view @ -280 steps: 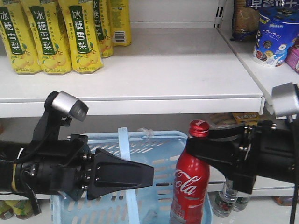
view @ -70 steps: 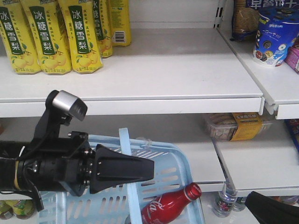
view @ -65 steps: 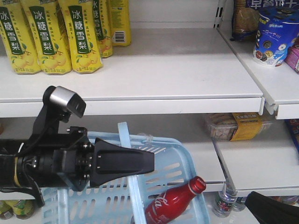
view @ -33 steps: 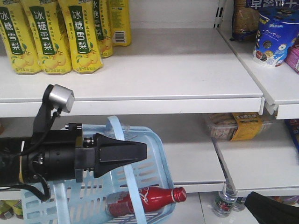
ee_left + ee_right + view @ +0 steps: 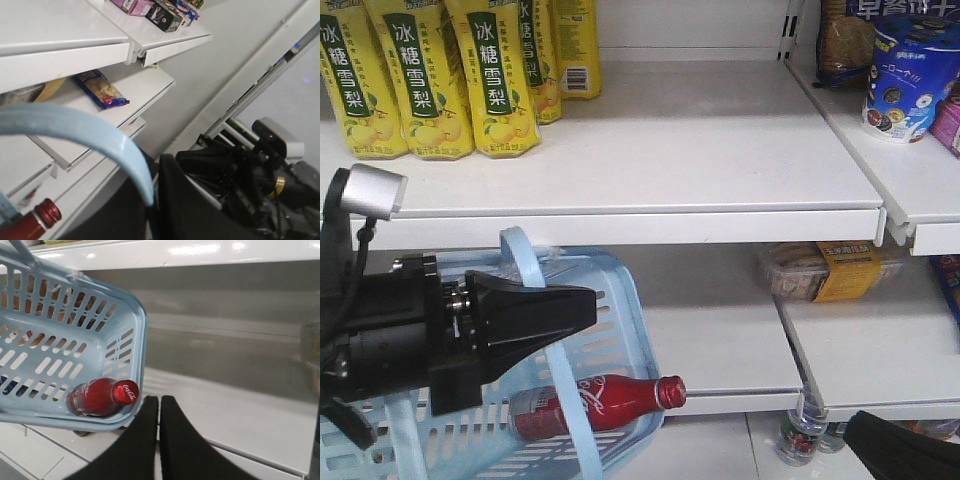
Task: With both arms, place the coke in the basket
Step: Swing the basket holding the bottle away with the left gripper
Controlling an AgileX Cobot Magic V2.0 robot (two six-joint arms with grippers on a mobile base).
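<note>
The red coke bottle [image 5: 590, 402] lies on its side inside the light blue basket [image 5: 623, 300], with its cap at the right rim. It also shows in the right wrist view [image 5: 100, 396] and its cap in the left wrist view [image 5: 47, 212]. My left gripper [image 5: 588, 298] is shut on the basket's handle [image 5: 523, 262] and holds the tilted basket off the floor; the left wrist view shows the handle [image 5: 100, 136] pinched between the fingers [image 5: 190, 200]. My right gripper [image 5: 160, 401] is shut and empty, well to the right of the basket [image 5: 55, 335]; only a part of it [image 5: 900, 448] shows at the bottom right.
White shelves [image 5: 670, 200] stand behind. Yellow drink bottles [image 5: 420, 80] are at the upper left, snack packs [image 5: 910, 75] at the upper right, and a boxed snack [image 5: 820, 268] on the lower shelf. Small bottles [image 5: 798, 435] stand on the floor.
The right gripper let go of the coke and drew back down to the right. The left arm carried the basket leftwards and tilted it; the coke now lies flat inside.
</note>
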